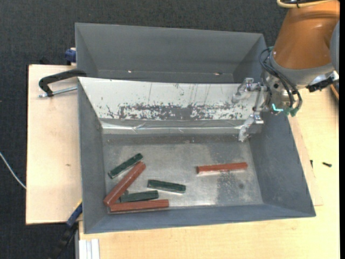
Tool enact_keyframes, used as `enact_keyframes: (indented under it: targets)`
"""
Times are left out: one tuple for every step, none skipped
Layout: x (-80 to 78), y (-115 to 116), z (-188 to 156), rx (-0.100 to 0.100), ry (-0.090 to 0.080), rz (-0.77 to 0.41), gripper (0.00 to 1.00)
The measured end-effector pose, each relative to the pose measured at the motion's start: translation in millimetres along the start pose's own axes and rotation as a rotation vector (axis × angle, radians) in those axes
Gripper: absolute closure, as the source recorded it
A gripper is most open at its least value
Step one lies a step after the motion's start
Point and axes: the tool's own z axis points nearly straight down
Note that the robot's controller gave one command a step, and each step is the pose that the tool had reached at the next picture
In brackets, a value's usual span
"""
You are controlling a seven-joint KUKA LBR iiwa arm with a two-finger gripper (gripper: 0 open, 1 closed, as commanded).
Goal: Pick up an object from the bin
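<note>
looking down into the grey bin (280, 161), you'll see the gripper (243, 112) up by the right end of the back wall, fingers spread apart with nothing between them. the orange cover (304, 34) on the arm sits above the bin's right rim. the thing nearest the gripper is a long reddish-brown bar (221, 168), flat on the floor right of the middle, well apart from the fingers and from everything else. over at the left front you have a small cluster: a slanted red bar (124, 184) meeting a second red bar (141, 204) along the front wall, with three dark green bars (166, 186) lying among them.
</note>
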Motion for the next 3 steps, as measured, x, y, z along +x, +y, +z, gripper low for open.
enact_keyframes:
  targets:
    - [-1.4,0,-4,0.001,-0.008,-0.001,0.0]
    - [22.4,2,51,0.002,-0.012,-0.028,0.0]
    - [65.2,18,96,0.001,-0.007,-0.007,1.0]
